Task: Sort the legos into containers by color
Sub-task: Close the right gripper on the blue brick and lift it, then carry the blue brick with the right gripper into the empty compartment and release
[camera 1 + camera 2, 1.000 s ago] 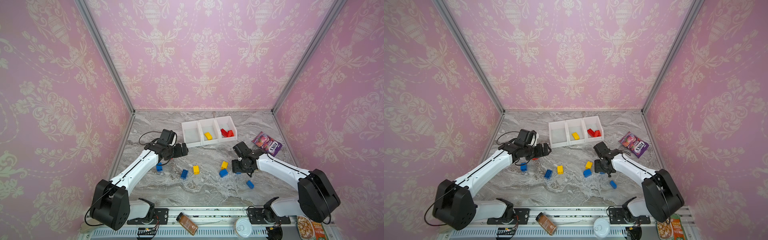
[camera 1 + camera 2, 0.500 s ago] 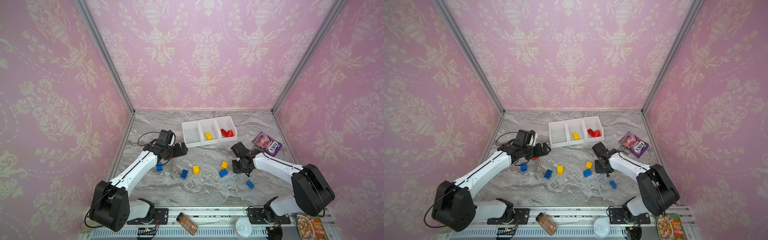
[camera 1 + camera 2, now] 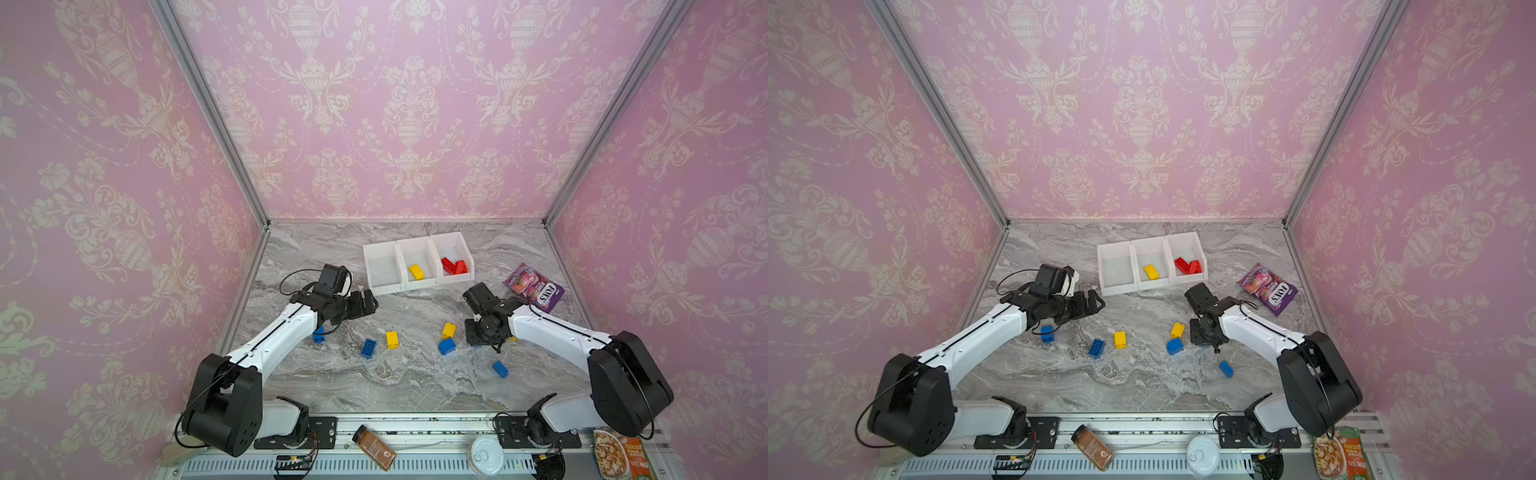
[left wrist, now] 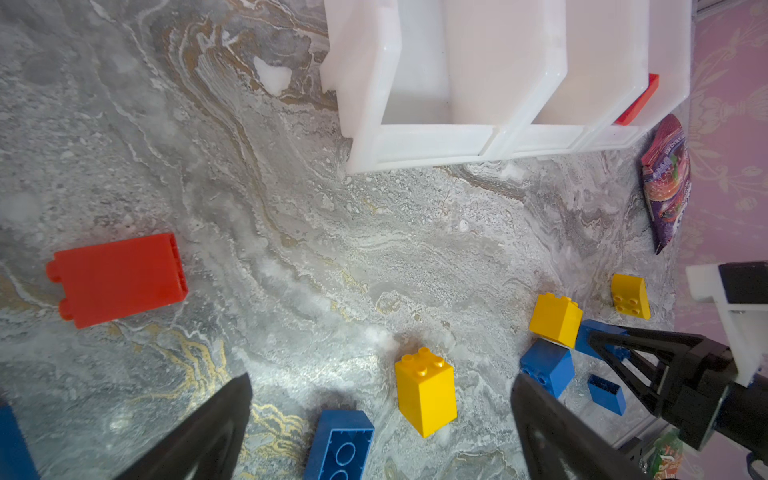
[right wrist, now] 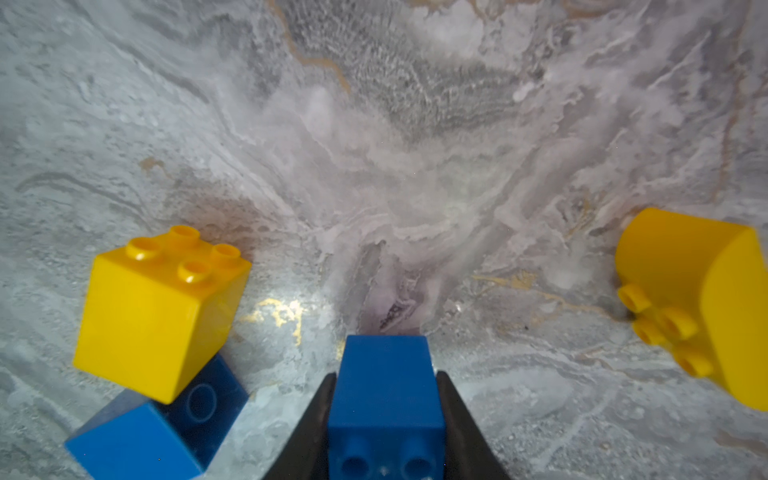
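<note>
Right gripper, jaws clamped on a blue lego; the purple packet reads "FOX'S".
Its arm bends down to the worktop in front of the containers; the left gripper slants down, jaws wide apart.

Robot lab booth: pink damask panels are enclosing a marble-print table; two white arms are sitting bolted to its front rail.
</note>
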Controlling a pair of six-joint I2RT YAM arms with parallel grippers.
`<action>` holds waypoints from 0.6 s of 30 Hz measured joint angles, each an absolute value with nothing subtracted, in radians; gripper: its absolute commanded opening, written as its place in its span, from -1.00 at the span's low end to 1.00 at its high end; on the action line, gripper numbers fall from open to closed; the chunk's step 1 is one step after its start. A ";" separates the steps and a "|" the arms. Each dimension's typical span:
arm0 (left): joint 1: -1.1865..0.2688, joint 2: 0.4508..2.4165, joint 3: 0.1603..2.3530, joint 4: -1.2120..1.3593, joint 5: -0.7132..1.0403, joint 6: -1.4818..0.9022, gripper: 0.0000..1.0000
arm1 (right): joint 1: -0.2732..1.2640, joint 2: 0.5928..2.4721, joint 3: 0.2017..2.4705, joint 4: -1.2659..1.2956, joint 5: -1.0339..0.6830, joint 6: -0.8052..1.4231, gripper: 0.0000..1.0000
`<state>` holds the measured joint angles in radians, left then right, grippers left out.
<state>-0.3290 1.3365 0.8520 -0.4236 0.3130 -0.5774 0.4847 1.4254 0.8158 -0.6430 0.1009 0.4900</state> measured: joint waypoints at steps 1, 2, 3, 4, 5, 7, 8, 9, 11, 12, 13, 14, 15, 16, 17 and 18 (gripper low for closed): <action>-0.329 1.336 0.851 -0.423 0.313 -0.577 0.99 | 0.489 1.417 0.832 -0.654 0.101 0.490 -0.41; -0.329 1.336 0.851 -0.422 0.313 -0.577 0.99 | 0.496 1.408 0.849 -0.662 0.101 0.490 -0.41; -0.329 1.336 0.850 -0.423 0.313 -0.577 0.99 | 0.505 1.398 0.869 -0.672 0.101 0.490 -0.41; -0.329 1.336 0.850 -0.423 0.313 -0.577 0.99 | 0.516 1.389 0.895 -0.682 0.101 0.490 -0.41; -0.329 1.336 0.850 -0.423 0.313 -0.577 0.99 | 0.527 1.384 0.922 -0.690 0.101 0.490 -0.41; -0.329 1.336 0.850 -0.423 0.313 -0.577 0.99 | 0.552 1.384 0.989 -0.695 0.099 0.490 -0.41; -0.329 1.335 0.850 -0.423 0.313 -0.577 0.99 | 0.562 1.388 1.018 -0.694 0.097 0.489 -0.42; -0.329 1.335 0.850 -0.423 0.313 -0.577 0.99 | 0.574 1.396 1.056 -0.694 0.093 0.487 -0.41; -0.329 1.333 0.846 -0.419 0.313 -0.578 0.99 | 0.593 1.425 1.135 -0.693 0.082 0.476 -0.41; -0.329 1.331 0.843 -0.416 0.313 -0.579 0.99 | 0.603 1.452 1.185 -0.687 0.073 0.469 -0.41; -0.329 1.327 0.839 -0.415 0.313 -0.584 0.99 | 0.612 1.482 1.233 -0.680 0.062 0.462 -0.41; -0.329 1.323 0.834 -0.414 0.313 -0.587 0.99 | 0.619 1.508 1.271 -0.672 0.053 0.457 -0.41; -0.329 1.317 0.830 -0.413 0.313 -0.590 0.99 | 0.628 1.546 1.320 -0.661 0.041 0.446 -0.41; -0.329 1.311 0.825 -0.412 0.313 -0.593 0.99 | 0.637 1.580 1.362 -0.657 0.033 0.440 -0.41; -0.329 1.302 0.819 -0.411 0.313 -0.596 0.99 | 0.648 1.622 1.411 -0.650 0.022 0.431 -0.41; -0.329 1.293 0.814 -0.411 0.312 -0.597 0.99 | 0.659 1.668 1.460 -0.645 0.012 0.420 -0.40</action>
<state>-0.3290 1.2926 0.8143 -0.4114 0.3122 -0.5972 0.6594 1.6676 1.4605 -0.6445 0.0116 0.4198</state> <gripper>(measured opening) 0.993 0.346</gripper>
